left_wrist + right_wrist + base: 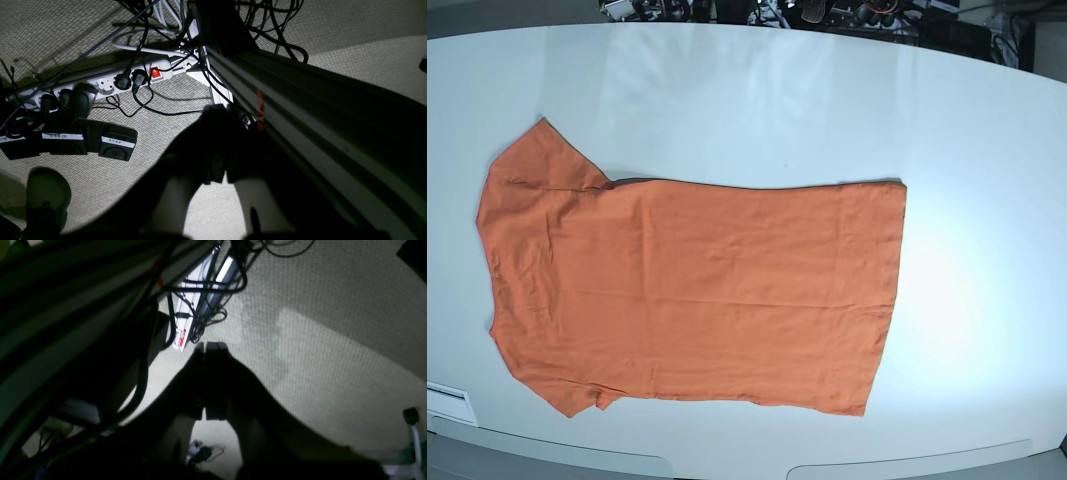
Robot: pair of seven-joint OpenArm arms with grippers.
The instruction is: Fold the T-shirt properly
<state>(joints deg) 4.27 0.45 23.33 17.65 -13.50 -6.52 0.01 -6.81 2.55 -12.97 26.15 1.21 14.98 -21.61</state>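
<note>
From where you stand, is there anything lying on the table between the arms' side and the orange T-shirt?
Nothing visible does: the base view shows only bare white table between its top edge, where the arm hardware sits, and the T-shirt. Neither wrist view shows the shirt.

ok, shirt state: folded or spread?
Spread. In the base view the orange T-shirt lies broad and nearly flat, both sleeves sticking out at the left end, hem running across the right; only light creases show.
</note>
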